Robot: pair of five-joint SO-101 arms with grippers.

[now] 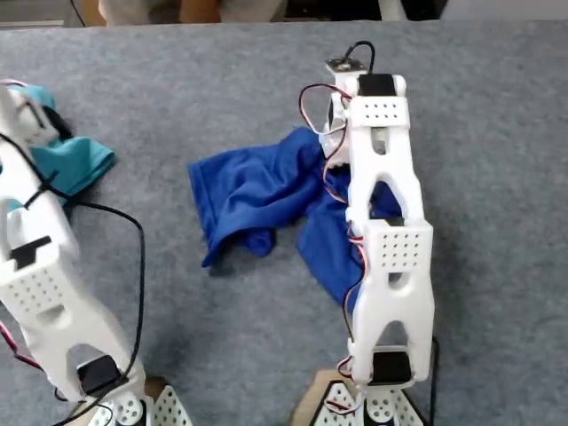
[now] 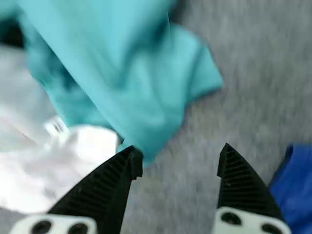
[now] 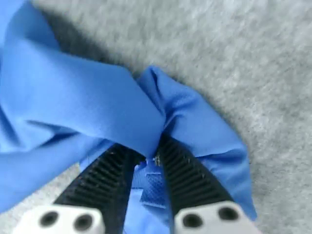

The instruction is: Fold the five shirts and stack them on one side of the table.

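The blue shirt [image 1: 257,195] lies crumpled in the middle of the table [image 1: 497,133], not folded, with one part bunched to the left and another part running toward the near side under the right arm. The right gripper [image 3: 155,146] is closed on a gathered fold of this shirt, at its far right part; the cloth is squeezed between both fingers.

The pinch seems to take several layers together. If the arm lifts from here, I think the whole heap can come up as one lump instead of spreading flat, or the thin fold can slip out of the fingers.

At the left edge lies the teal shirt [image 1: 75,164], also not folded. The left gripper [image 2: 180,153] hangs just above its edge with the fingers wide apart and holds nothing. The left arm's black cable [image 1: 138,240] hangs in a loop between the two shirts, and dragged cloth could catch on it.
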